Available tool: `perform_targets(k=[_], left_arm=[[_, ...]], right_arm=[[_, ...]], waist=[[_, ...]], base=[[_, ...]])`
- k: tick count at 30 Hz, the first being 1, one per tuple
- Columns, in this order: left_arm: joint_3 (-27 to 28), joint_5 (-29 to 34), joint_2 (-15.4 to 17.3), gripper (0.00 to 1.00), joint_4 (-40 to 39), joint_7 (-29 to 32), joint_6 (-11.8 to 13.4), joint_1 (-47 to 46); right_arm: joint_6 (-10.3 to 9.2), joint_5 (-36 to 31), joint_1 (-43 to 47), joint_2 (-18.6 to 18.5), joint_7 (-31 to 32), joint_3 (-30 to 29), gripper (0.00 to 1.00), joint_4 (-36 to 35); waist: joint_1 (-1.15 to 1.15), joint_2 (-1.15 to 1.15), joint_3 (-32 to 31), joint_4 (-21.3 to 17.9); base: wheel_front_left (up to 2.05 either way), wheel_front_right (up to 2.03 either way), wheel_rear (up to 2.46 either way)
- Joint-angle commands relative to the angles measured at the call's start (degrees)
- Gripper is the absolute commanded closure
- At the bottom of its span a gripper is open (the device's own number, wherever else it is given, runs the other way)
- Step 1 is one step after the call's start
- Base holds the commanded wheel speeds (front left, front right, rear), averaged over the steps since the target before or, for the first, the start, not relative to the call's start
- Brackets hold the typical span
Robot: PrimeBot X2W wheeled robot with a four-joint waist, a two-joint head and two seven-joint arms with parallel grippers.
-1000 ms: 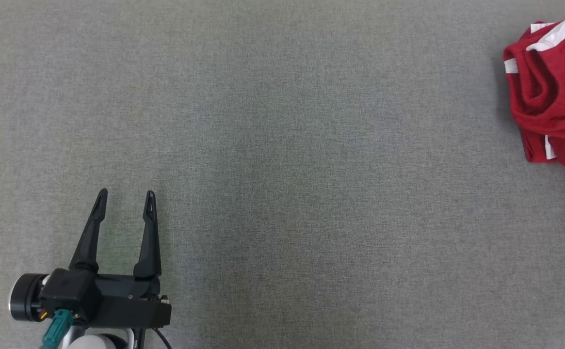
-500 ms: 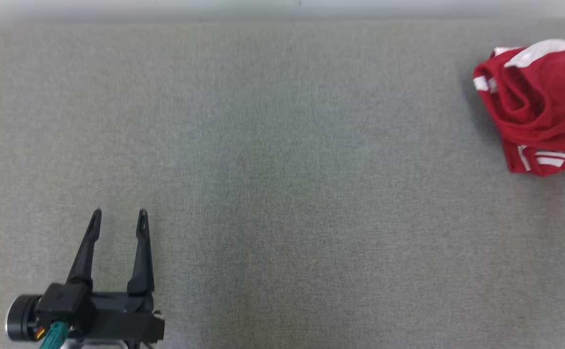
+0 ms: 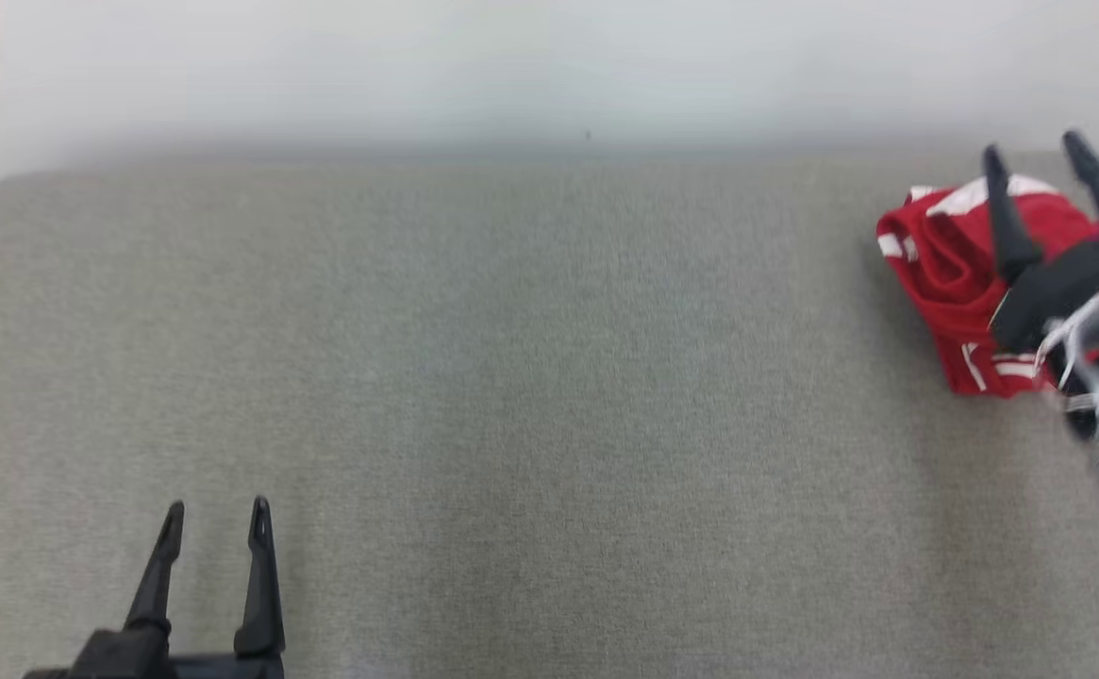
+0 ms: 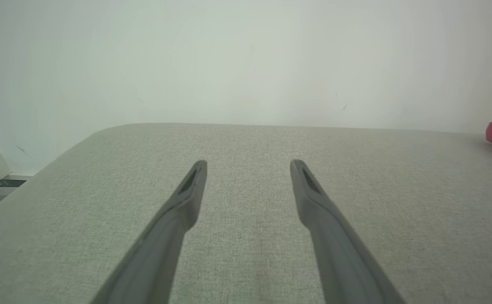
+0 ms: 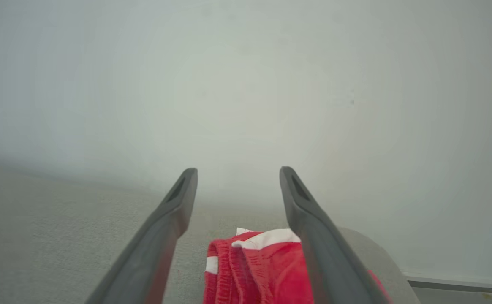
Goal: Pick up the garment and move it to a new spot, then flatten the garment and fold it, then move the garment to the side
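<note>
**Right gripper over the red garment, both grippers spread**

The grey padded surface (image 3: 530,377) runs up to a pale wall (image 3: 511,66) along its far edge. The garment (image 3: 945,283), red with white stripes and a ribbed band, lies crumpled in a heap at the surface's far right corner.

The right gripper (image 3: 1032,151) is over that same corner. It is blurred in the head view. Its two dark fingers are spread wide with nothing between them. In the right wrist view the heap lies low between the fingers, and the fingertips stand out against the wall. No part of the gripper touches the cloth.

The left gripper (image 3: 217,507) is at the surface's near left part, well apart from the garment. Its fingers are also spread and empty, and they point toward the far edge.
</note>
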Motion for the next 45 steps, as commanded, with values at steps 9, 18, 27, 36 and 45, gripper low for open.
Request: perform_targets(k=[9, 18, 27, 36, 45], left_arm=[[-0.9, -0.2, -0.1, 0.00, 0.2, -0.2, 1.0, 6.5], [-1.7, -1.2, -0.1, 0.00, 0.0, -0.2, 1.9, 7.1], [-2.1, 0.6, -0.1, 0.00, 0.3, -0.2, 1.6, 7.8], [-2.4, -0.2, -0.1, 0.00, 0.9, -0.2, 1.5, 8.1], [-1.9, -0.8, -0.1, 0.00, 0.9, -0.2, 1.3, 8.8]], right_arm=[[-0.13, -17.9, 47.3, 19.4, -0.2, -22.8, 0.00, -45.1], [-0.13, -19.9, 57.4, 24.7, -0.1, -26.4, 0.00, -51.0], [-0.13, -20.8, 58.8, 25.3, -0.1, -26.7, 0.00, -50.5], [-0.13, -19.2, 58.8, 25.3, -0.1, -26.9, 0.00, -49.9], [-0.13, -19.0, 59.0, 25.3, -0.1, -26.7, 0.00, -49.8]], waist=[[0.01, 0.00, -8.8, 2.5], [0.01, 0.00, -9.8, 1.4], [0.01, 0.00, -9.8, 1.1], [0.01, 0.00, -9.8, 1.6], [0.01, 0.00, -9.6, 1.6]], base=[[0.00, 0.00, 0.00], [0.00, 0.00, 0.00], [0.00, 0.00, 0.00], [0.00, 0.00, 0.00], [0.00, 0.00, 0.00]])
